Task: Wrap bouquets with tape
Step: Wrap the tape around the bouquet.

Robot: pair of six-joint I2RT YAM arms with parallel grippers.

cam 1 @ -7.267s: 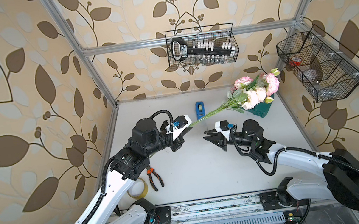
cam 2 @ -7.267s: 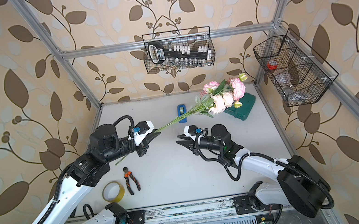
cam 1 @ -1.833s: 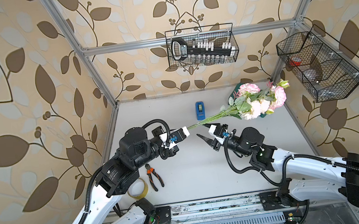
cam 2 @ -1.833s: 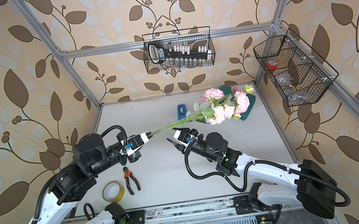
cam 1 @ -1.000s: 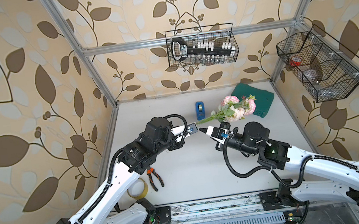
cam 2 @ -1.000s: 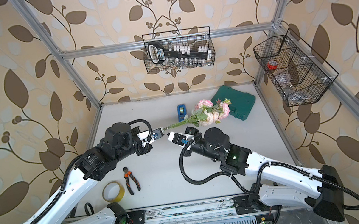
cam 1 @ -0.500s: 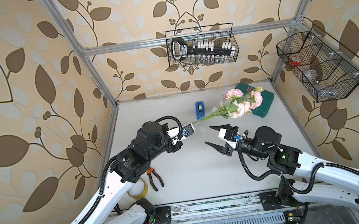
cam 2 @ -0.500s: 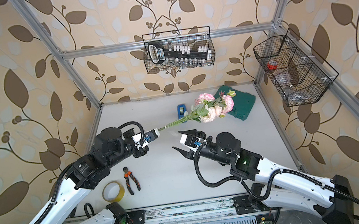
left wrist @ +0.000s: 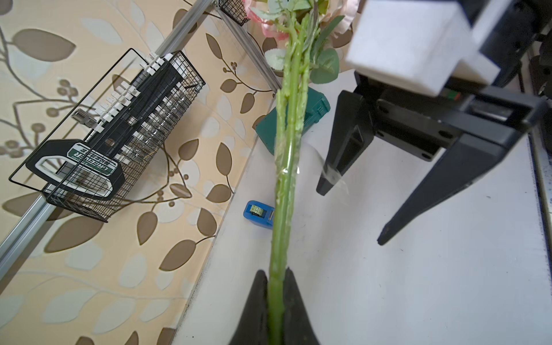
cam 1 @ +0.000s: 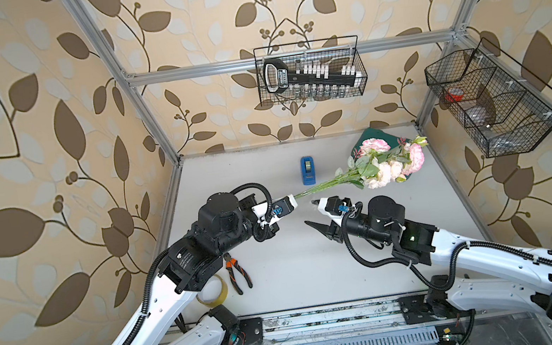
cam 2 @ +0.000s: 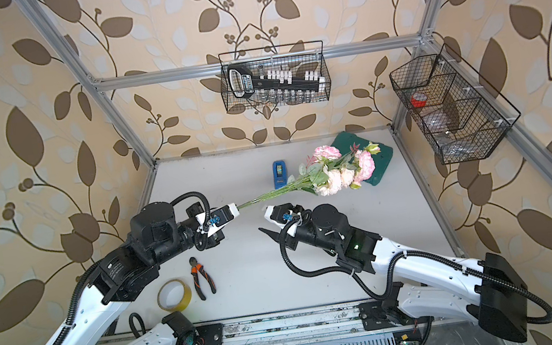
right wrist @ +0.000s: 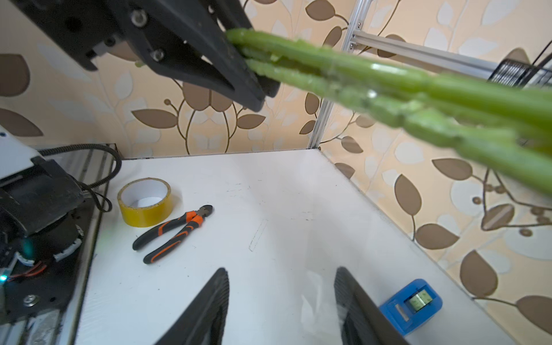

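Right gripper (cam 1: 311,212) has moved in close to the bouquets (cam 1: 383,168) with jaws now parted, while left gripper (left wrist: 274,273) still clamps them tight

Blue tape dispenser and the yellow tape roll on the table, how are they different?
The blue tape dispenser is a plastic housing holding a small pale roll; the yellow tape roll is a bare, wider ring lying flat with its hole up. The dispenser sits toward the back wall; the yellow roll lies at the near edge, beside the pliers. Both rest on the white table.
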